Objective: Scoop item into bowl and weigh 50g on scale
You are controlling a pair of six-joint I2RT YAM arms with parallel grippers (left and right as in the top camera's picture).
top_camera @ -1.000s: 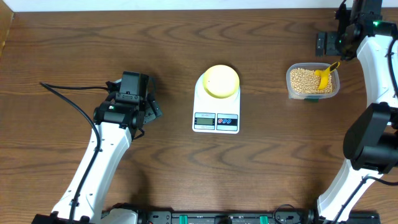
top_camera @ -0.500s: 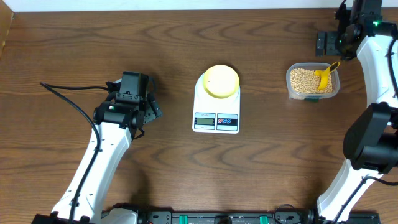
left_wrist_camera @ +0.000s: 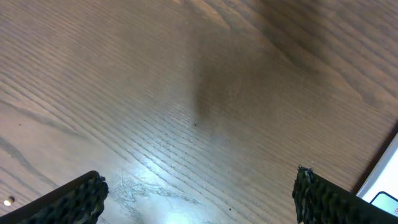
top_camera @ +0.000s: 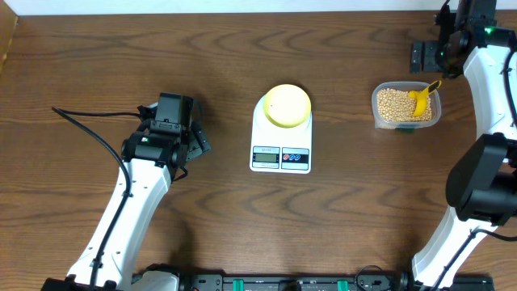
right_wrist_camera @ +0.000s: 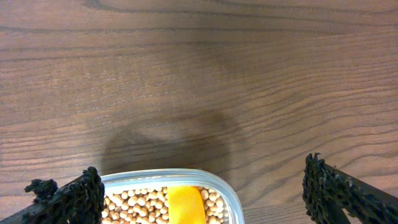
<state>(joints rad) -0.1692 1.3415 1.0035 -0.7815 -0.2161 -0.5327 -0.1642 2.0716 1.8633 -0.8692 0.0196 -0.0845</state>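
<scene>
So the item (top_camera: 396, 103) is a loose heap of little tan beans in a clear container (top_camera: 376, 109), which sits right under the right tool (right_wrist_camera: 200, 177). In the wrist view its rim just pokes in between the two fingers. That tool is spread wide with nothing in it. You can't pinch beans directly. I'd guess they're light, hard and super rolly, so anything tipped too fast will scatter across the worktop (top_camera: 242, 48). The thing to grab is the yellow scoop (top_camera: 420, 99) lying in the beans, with its handle poking up toward the tool's side of the container. It looks like stiff, smooth plastic, so I'd take it on the handle, well up from the cup, and squeeze firmly or it'll probably pivot once loaded. The bowl (top_camera: 287, 105) sits on the scale (top_camera: 280, 158), well off to one side of the right tool and between the two arms. It's likely light enough to skid if bumped. The left tool (left_wrist_camera: 199, 180) is also wide apart and empty, hanging over bare wood, with a corner of the scale just off to its side.
</scene>
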